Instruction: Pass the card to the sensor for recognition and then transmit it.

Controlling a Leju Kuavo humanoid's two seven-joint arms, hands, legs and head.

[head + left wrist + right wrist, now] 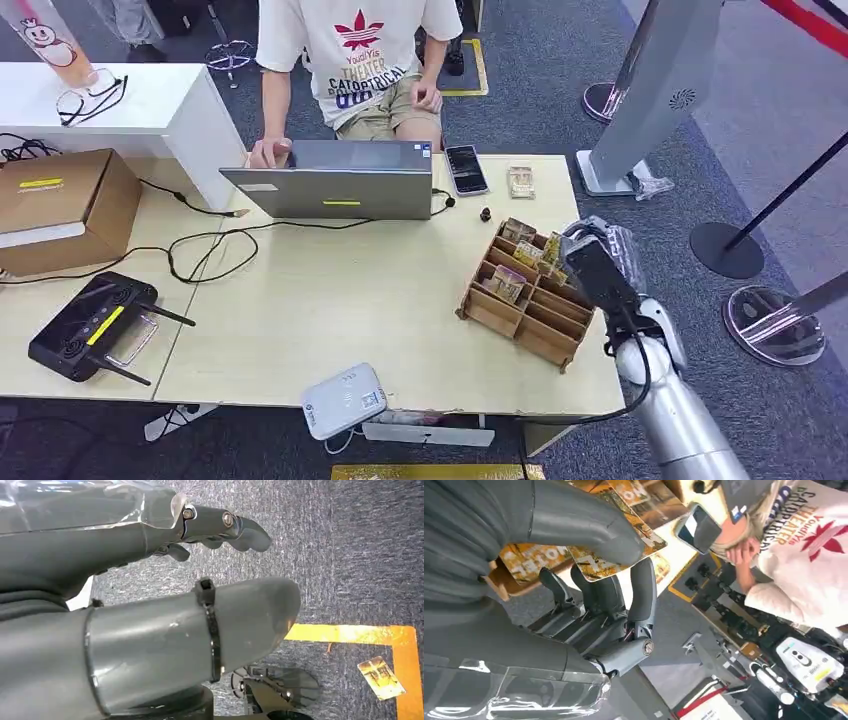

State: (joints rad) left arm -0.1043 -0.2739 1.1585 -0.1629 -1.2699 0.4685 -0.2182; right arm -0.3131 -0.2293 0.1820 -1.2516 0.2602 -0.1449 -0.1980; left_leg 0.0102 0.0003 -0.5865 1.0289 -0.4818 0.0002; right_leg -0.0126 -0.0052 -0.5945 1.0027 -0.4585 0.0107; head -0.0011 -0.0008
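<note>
Your right hand (594,565) pinches a thin, stiff orange-and-yellow printed card (616,550) by its edge over the wooden slotted box (525,295). It is light and slippery, so hold the short edge firmly. Your left hand (165,605) hangs loose, holding nothing.

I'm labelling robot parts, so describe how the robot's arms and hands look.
The right arm is a silver tube with a white joint cover and a black cable along it. The right hand is dark grey, partly under clear plastic wrap. The left hand has a thick grey thumb ringed by a black cable tie, darker screwed fingers and clear wrap.
</note>
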